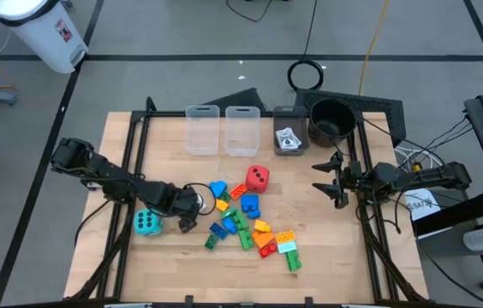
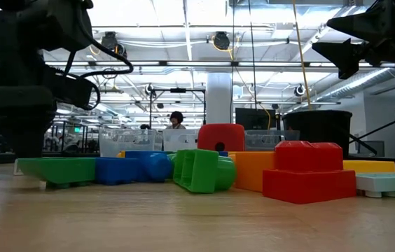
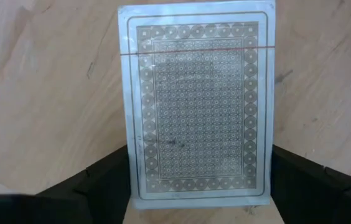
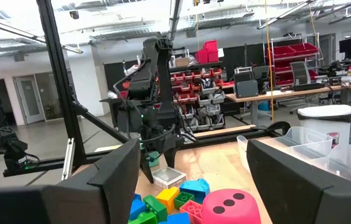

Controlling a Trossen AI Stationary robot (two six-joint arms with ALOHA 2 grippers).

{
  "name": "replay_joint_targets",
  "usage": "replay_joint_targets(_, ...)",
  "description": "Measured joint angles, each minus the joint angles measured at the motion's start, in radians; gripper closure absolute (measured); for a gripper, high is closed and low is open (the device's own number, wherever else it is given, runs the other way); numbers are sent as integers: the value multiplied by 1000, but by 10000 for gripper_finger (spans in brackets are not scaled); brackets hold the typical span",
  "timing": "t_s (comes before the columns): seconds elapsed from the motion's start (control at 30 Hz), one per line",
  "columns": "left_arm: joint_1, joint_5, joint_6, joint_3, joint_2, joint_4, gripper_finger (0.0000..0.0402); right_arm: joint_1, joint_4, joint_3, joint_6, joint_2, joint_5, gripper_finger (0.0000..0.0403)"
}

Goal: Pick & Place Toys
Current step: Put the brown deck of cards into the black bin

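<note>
Between the spread left fingers (image 3: 110, 180), a patterned card (image 3: 198, 106), flat on wood.

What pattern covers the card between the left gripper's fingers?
Tiny repeated circles inside a lined border, on the card; left wrist view.

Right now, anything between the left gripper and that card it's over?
Nothing visible. In the left wrist view the card lies flat on the table, framed by the left gripper, one finger on each side and no brick across it. The brick pile sits off to the side.
</note>
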Motion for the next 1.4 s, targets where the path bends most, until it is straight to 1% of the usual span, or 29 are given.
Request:
replay_joint_targets(0.17,0,-1,9,8,-9,-35,95,0,0,0,0,0,0,137)
replay_joint_targets(0.23,-8,-23,12,22,-25,-64,95,0,0,0,0,0,0,138)
replay_joint_targets(0.27,-14,-44,17,33,-35,-77,95,0,0,0,0,0,0,138)
replay_joint_targets(0.4,-28,-203,94,89,-86,-108,95,0,0,0,0,0,0,135)
replay_joint_targets(0.5,-29,-276,161,148,-102,-131,95,0,0,0,0,0,0,136)
replay_joint_targets(0.57,-26,-331,235,181,-104,-154,95,0,0,0,0,1,0,138)
replay_joint_targets(0.7,-24,-448,440,231,-105,-110,95,0,3,0,0,1,0,136)
replay_joint_targets(0.83,-17,-585,694,232,-103,-52,95,0,65,0,0,0,0,136)
replay_joint_targets(0.93,1,-658,835,233,-104,9,95,0,114,0,0,1,0,138)
replay_joint_targets(1.17,69,-674,1052,233,-102,172,95,0,151,0,0,1,0,136)
replay_joint_targets(1.4,126,-681,1254,235,-63,322,95,0,176,0,0,4,-1,135)
